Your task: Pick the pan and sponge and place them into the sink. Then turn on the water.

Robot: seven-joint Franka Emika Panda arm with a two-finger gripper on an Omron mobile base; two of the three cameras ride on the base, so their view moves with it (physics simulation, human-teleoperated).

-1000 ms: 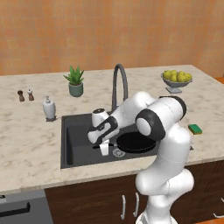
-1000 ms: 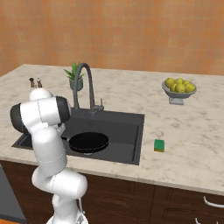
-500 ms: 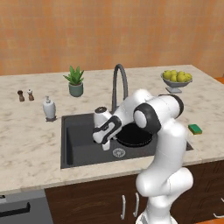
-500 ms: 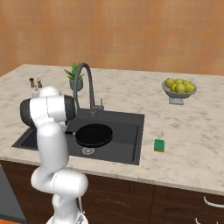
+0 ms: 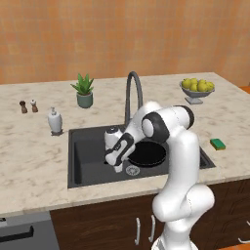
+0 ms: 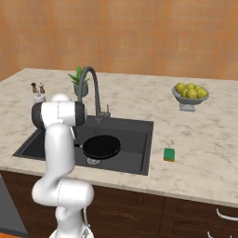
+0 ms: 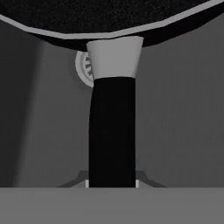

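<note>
The gripper (image 5: pixel 118 167) is clamped on the handle of the pan (image 5: pixel 147 155), down inside the sink (image 5: pixel 88 163). In the hand view the black handle runs straight up from between the fingertips to a pale collar where it joins the pan's (image 7: pixel 109 17) dark round body, and the metal drain (image 7: pixel 85 68) peeks out behind that collar on the basin floor. In the left base view the hand sits over the middle of the basin with the drain (image 5: pixel 132 170) just beside it, and the pan covers the basin's middle. Whether the pan rests on the basin floor or hangs just above it cannot be told. In the right base view the pan (image 6: pixel 101 146) lies in the sink (image 6: pixel 135 139), near its middle, with the arm's white links covering the hand.

The faucet (image 5: pixel 134 95) arches over the basin from the back rim. The sponge (image 5: pixel 218 144) lies on the counter (image 5: pixel 34 156) to the right of the sink, near the front edge, well apart from the pan. A white soap dispenser (image 5: pixel 54 121) stands by the sink's back left corner. Further back are a potted plant (image 5: pixel 84 90), two small shakers (image 5: pixel 28 106) toward the left end and a bowl of lemons (image 5: pixel 197 88) toward the right end.
</note>
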